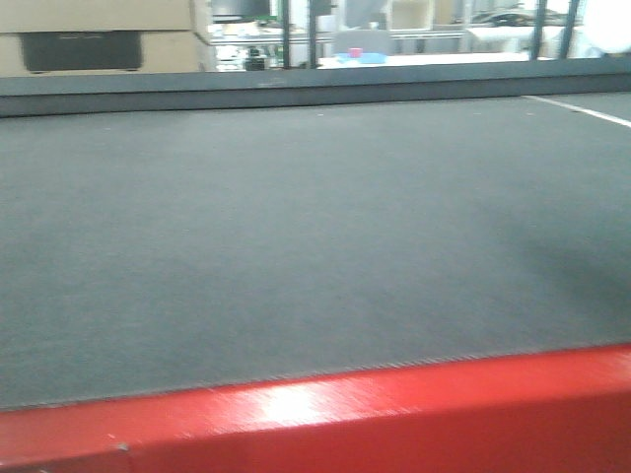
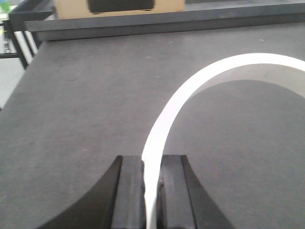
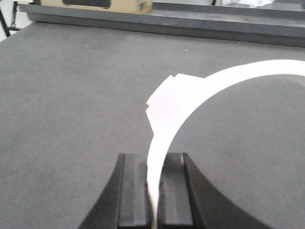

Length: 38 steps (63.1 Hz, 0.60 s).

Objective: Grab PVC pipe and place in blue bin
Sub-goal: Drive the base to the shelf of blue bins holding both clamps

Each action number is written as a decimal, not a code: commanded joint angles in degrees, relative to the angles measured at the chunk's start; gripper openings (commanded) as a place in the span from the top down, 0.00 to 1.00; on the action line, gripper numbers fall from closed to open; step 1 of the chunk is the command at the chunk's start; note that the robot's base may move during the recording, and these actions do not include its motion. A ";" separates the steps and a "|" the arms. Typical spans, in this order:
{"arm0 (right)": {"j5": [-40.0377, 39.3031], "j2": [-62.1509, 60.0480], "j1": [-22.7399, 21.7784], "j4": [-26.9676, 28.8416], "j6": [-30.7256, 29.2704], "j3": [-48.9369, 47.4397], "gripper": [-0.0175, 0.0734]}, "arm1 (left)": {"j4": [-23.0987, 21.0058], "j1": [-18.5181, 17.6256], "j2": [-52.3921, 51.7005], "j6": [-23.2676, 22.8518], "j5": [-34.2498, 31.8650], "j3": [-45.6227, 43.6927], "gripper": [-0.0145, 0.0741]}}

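In the left wrist view a white PVC pipe (image 2: 190, 86) half-ring arcs up and off to the right. My left gripper (image 2: 151, 158) is shut on its lower end, held above the grey mat. The right wrist view shows a white PVC pipe (image 3: 172, 101) half-ring with a flat tab near its held end. My right gripper (image 3: 155, 155) is shut on it, also above the mat. Whether these are two pieces or one I cannot tell. The front view shows neither gripper nor pipe. The blue bin is out of view.
A grey mat (image 1: 296, 246) covers the table, with a red edge (image 1: 345, 414) along its front. A raised dark ledge (image 1: 296, 87) runs along the back, and a cardboard box (image 1: 94, 39) stands behind it at the left. A white line (image 1: 582, 110) marks the far right.
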 commanded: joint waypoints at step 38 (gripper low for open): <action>-1.57 -0.32 0.08 -0.51 -0.24 0.07 0.98 | -0.48 -0.27 -0.35 -0.15 -1.00 -0.10 0.96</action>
